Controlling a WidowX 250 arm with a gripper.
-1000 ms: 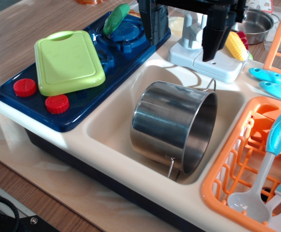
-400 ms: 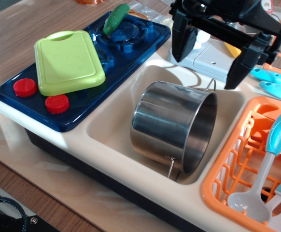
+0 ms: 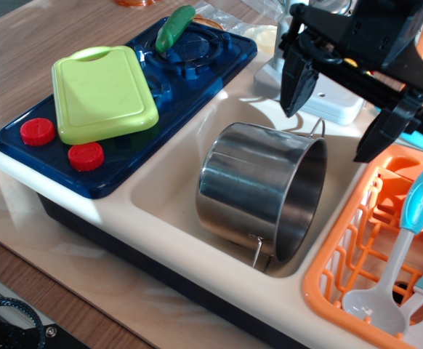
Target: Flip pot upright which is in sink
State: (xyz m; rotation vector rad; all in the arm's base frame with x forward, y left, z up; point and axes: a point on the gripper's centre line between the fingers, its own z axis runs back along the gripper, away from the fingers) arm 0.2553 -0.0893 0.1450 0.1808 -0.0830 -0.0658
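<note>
The big shiny stainless-steel pot (image 3: pixel 259 193) lies on its side in the cream-white plastic sink (image 3: pixel 169 185), mouth facing the orange slatted dish rack (image 3: pixel 357 240) — one wire handle pokes out at the bottom. The black gripper (image 3: pixel 336 116) hangs above the pot's rim, jaws spread wide and gripping nothing. A lime-green cutting board (image 3: pixel 102 93) sits on the dark blue stovetop (image 3: pixel 124 116) to the left.

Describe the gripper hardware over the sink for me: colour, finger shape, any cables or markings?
The gripper is all matte black plastic: a blocky angular body with two wedge-shaped fingers tapering to points. No markings or cables are visible in this view.
</note>
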